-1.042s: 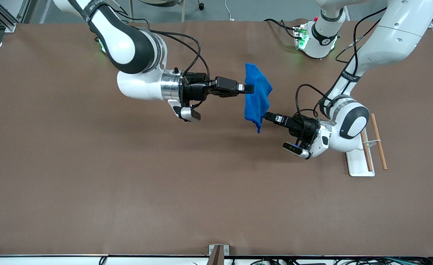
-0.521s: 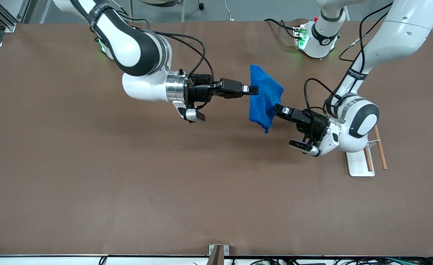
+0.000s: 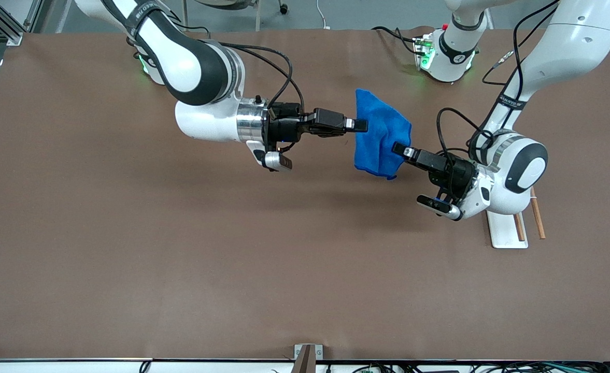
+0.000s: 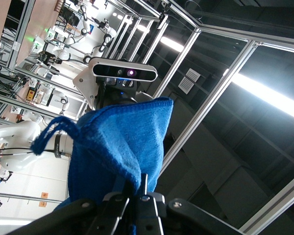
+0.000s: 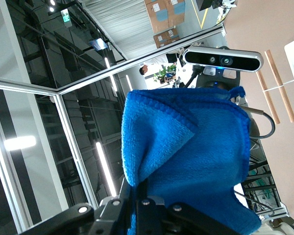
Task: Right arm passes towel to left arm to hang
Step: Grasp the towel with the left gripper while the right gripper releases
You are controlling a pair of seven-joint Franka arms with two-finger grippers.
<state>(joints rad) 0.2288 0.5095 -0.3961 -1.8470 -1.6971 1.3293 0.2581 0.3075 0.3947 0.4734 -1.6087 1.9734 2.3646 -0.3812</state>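
Observation:
The bright blue towel (image 3: 380, 137) hangs in the air over the middle of the table, held between both grippers. My right gripper (image 3: 360, 125) is shut on the towel's edge on the side toward the right arm's end. My left gripper (image 3: 399, 149) is shut on the edge on the side toward the left arm's end. In the left wrist view the towel (image 4: 117, 147) rises from my left gripper (image 4: 137, 185), with its corner loop (image 4: 46, 137) sticking out. In the right wrist view the towel (image 5: 196, 147) fills the space above my right gripper (image 5: 139, 190).
A white stand base (image 3: 504, 230) with wooden rods (image 3: 537, 215) lies on the table by the left arm's elbow, and shows in the right wrist view (image 5: 279, 85). A small bracket (image 3: 305, 355) sits at the table edge nearest the front camera.
Both grippers and the towel have shifted toward the left arm's end of the table. The left gripper has now closed on the towel's edge, and the towel hangs more spread out.

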